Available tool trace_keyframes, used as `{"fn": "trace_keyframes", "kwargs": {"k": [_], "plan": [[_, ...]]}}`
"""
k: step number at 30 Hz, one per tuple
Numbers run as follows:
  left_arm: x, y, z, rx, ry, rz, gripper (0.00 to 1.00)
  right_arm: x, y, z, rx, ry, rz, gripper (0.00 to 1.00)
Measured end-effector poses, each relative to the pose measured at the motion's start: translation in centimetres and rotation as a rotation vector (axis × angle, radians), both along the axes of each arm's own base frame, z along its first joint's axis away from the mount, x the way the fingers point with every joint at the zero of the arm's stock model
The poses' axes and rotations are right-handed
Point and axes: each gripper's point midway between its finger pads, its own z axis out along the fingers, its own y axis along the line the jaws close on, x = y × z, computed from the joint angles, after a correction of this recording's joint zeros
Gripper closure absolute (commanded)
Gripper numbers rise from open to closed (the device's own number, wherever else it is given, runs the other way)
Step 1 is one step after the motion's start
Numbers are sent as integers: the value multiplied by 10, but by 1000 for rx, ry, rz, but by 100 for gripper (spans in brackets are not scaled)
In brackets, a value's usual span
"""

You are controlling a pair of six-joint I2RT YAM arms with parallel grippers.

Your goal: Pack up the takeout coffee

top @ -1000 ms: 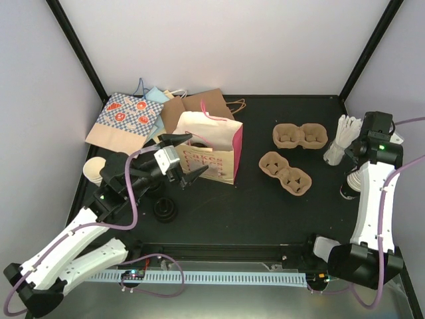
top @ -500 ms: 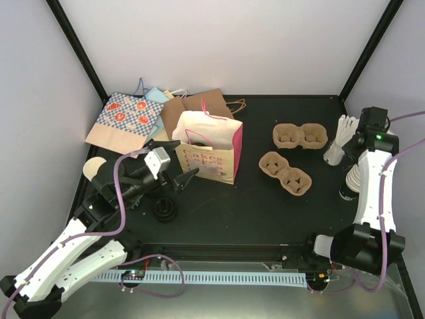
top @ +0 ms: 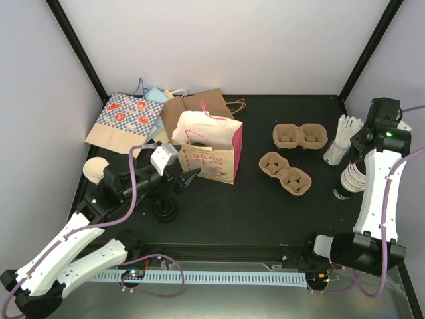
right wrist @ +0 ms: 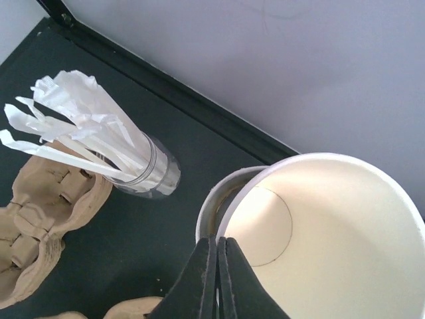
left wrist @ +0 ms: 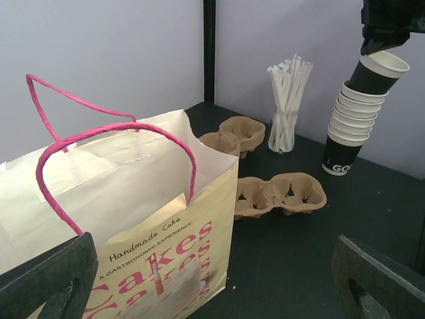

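Note:
No capped takeout coffee is in view. My right gripper (right wrist: 217, 240) is shut on the rim of the top black cup (right wrist: 332, 246), pinching its wall. That cup tilts out of the stack of black paper cups (top: 348, 179) at the right edge, and its inside is cream and empty. From the left wrist view the top black cup (left wrist: 378, 70) leans over the stack (left wrist: 345, 139). My left gripper (top: 180, 166) stands open just in front of the upright cream paper bag (top: 209, 149) with pink handles, holding nothing.
Two brown pulp cup carriers (top: 300, 136) (top: 284, 173) lie right of the bag. A jar of white straws (top: 342, 139) stands beside the cup stack. Flat paper bags (top: 129, 119) lie at the back left, cream cups (top: 95, 169) at the left edge, and black lids (top: 165, 209) near the front.
My right gripper has shut on the top cup's rim, and that cup now tilts up from the stack. The left arm has drawn back a little from the bag, still open.

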Motion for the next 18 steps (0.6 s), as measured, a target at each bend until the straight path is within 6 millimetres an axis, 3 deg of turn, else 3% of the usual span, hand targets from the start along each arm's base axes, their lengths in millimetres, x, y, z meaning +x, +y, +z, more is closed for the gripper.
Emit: {"fn": "trace_keyframes", "kwargs": {"k": [7,14,18], "plan": [[-1,2,-4,-2,36,10,1,-8,1,25,-20,-21,-1,99],[-6,8,2,-46,52,27,1,-16,12,114,-106,-193,63,99],[-10,12,1,-54,78,33,1,-11,56,150,-107,-283,250,99]]}}
